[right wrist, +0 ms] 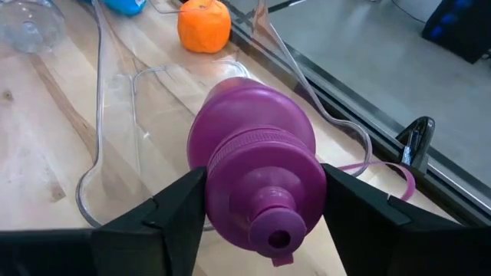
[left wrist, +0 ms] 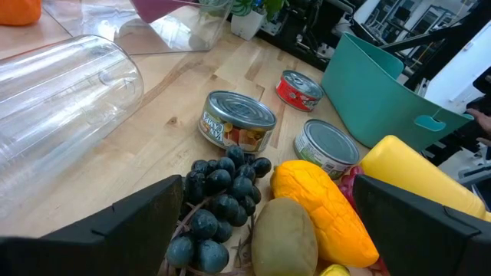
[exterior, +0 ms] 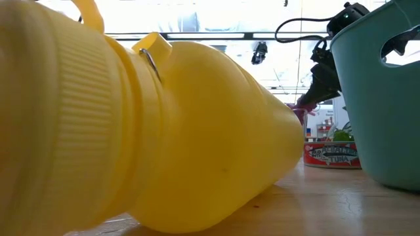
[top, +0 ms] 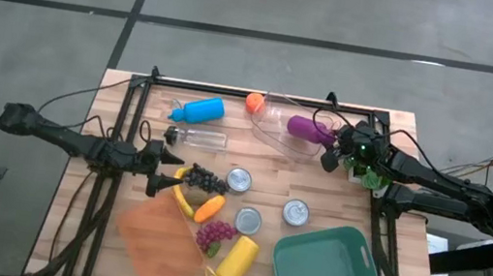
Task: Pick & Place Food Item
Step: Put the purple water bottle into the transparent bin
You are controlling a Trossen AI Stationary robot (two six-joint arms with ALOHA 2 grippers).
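A purple bottle [right wrist: 249, 146] lies on its side inside a clear plastic container [top: 273, 122] at the table's far right, cap end toward my right gripper [right wrist: 265, 207]. That gripper is part open around the bottle. An orange [right wrist: 204, 24] sits just beyond the container, at the table's far edge. My left gripper [left wrist: 265, 222] stands open at the table's left. It is just short of a bunch of dark grapes [left wrist: 219, 195], a kiwi [left wrist: 284, 238] and an orange-yellow fruit [left wrist: 326, 207], and touches none of them. My right gripper straddles the purple bottle's shoulder just behind the cap [right wrist: 219, 180], one finger on each side. The fingers [right wrist: 176, 207] come slanting down from the table's right and run along the bottle. The bottle lies in the clear container, its round base end pointing away.
A teal bin [top: 324, 264] stands at the near right, with three cans [top: 248, 221] between it and the fruit. A yellow bottle [top: 235, 264], red grapes [top: 212, 236] and a cutting board [top: 153, 237] lie near the front. A blue bottle [top: 200, 110] and a clear bottle [top: 198, 138] lie far left.
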